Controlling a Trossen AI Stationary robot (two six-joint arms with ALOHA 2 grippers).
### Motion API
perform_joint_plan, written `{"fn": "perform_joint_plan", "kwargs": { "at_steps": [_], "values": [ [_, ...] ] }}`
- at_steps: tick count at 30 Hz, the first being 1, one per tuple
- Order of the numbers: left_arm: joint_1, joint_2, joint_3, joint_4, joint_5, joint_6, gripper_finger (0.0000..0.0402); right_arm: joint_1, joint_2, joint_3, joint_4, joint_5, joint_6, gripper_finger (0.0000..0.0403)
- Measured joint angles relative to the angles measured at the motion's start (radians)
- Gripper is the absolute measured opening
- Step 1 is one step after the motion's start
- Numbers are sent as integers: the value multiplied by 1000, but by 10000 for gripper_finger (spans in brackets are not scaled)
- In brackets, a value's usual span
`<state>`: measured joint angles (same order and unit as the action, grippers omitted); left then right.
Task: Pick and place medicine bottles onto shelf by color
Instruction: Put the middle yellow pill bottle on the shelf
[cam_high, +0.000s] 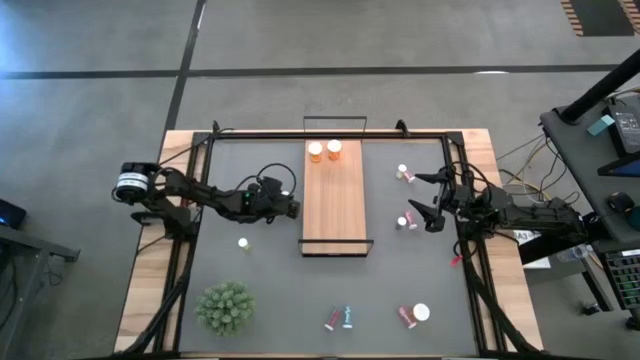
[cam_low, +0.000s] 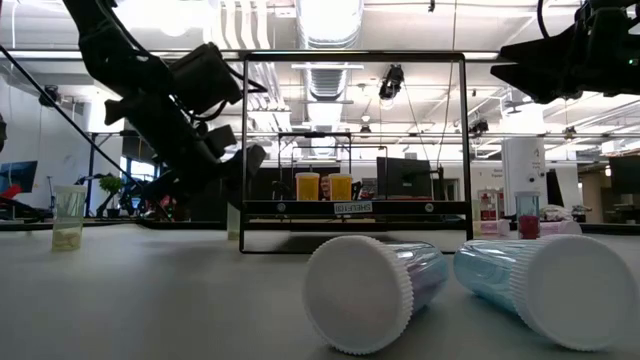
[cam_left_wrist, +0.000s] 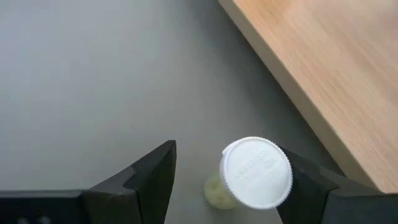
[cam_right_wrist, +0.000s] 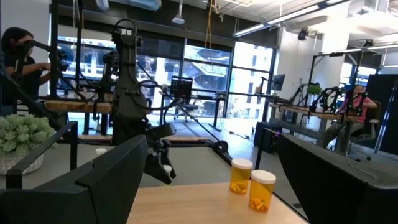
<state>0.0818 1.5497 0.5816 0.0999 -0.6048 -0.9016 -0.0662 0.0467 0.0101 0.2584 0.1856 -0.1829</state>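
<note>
My left pincer (cam_left_wrist: 227, 180) half-open astride a pale bottle (cam_left_wrist: 252, 174) hugging one finger; off-centre closing could tip it.

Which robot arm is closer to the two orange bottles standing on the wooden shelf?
Left. The left pincer sits just beside the long light-wood shelf, a little nearer the front than the two white-capped orange bottles. The right pincer hovers farther away, past the shelf's other side.
</note>
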Motion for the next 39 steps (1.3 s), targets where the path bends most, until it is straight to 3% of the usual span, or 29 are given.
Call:
{"fn": "perform_joint_plan", "kwargs": {
  "at_steps": [17, 28, 39],
  "values": [
    [0, 0, 1, 0, 2, 25, 85, 0, 0, 0, 0, 0, 0, 350],
    [1, -6, 27, 2, 6, 34, 84, 0, 0, 0, 0, 0, 0, 350],
    [4, -63, 133, -4, -10, 345, 84, 0, 0, 0, 0, 0, 0, 350]
  ]
}}
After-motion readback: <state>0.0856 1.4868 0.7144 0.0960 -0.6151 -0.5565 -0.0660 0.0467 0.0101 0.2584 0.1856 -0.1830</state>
